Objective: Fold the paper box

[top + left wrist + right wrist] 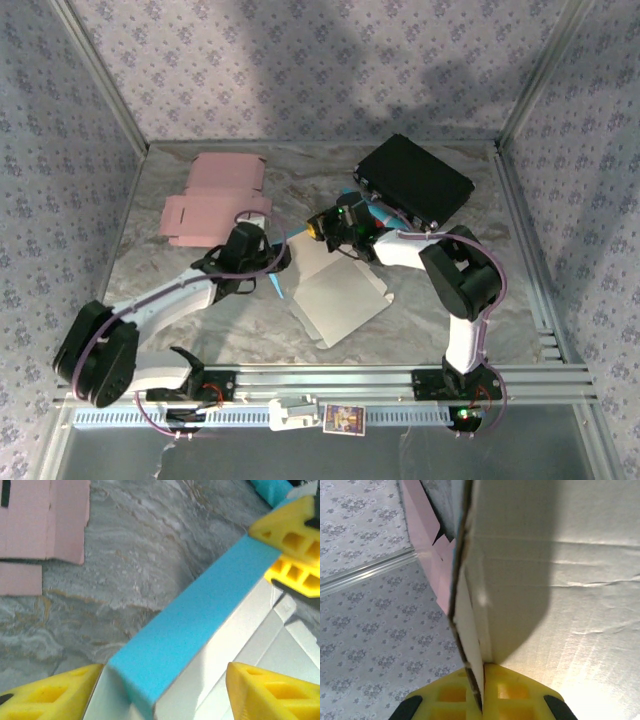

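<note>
Paper box (340,300) on the table (250,335) between the arms, blue flap (200,615) raised. Left gripper (165,672) jaws apart, straddling that flap (not gripping). Right gripper (482,680) clamped on a box wall's edge.

marbled table (250,330) — pink flat carton (215,200) far left; black case (415,180) far right; white paper box (340,300) centre

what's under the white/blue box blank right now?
Marble tabletop shows all round the box blank; its near part lies flat on it. The far edge is lifted, pinched in the right claw. Anything beneath the flat part is covered.
</note>
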Action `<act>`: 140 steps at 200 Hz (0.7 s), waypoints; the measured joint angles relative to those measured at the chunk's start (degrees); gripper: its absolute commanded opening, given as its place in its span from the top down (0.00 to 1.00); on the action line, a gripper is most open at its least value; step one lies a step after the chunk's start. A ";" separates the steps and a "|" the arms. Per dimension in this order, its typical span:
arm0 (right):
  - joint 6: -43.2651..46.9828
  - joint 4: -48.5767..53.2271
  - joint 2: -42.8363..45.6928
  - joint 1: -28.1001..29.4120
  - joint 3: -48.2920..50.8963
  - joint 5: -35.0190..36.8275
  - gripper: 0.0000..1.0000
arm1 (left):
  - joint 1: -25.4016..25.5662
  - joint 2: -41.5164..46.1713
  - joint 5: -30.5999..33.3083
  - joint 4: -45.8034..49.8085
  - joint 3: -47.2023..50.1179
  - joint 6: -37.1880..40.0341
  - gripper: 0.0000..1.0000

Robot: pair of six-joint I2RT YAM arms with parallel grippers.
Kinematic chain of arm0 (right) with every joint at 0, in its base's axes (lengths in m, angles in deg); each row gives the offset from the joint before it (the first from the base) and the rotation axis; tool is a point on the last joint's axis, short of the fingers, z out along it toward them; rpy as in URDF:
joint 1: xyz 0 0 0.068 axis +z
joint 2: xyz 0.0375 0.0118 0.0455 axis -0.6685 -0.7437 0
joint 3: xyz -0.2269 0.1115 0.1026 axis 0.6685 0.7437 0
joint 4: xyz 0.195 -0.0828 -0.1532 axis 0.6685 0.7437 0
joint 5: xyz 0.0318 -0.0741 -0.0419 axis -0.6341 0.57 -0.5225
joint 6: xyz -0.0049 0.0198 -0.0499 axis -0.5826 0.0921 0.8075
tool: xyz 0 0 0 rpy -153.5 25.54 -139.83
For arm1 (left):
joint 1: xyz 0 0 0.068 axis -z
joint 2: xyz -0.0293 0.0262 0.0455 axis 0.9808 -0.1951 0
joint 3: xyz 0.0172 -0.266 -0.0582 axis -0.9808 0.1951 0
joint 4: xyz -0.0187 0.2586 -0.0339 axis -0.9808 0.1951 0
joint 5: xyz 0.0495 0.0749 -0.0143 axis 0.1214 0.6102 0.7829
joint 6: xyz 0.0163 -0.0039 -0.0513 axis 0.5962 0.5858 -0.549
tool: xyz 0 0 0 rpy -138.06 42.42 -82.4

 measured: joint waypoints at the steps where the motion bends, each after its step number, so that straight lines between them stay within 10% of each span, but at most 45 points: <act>1: -0.02 0.04 0.00 0.00 0.00 -0.02 1.00 | 0.00 0.26 -0.13 0.00 0.15 0.02 0.34; 75: 0.15 1.18 0.00 -1.49 -0.26 0.02 1.00 | -1.38 23.67 -7.39 0.00 11.26 -1.31 0.45; 140: 1.53 -7.74 1.16 -1.88 3.54 0.00 1.00 | -5.03 18.93 -6.71 -0.72 14.23 -3.19 0.65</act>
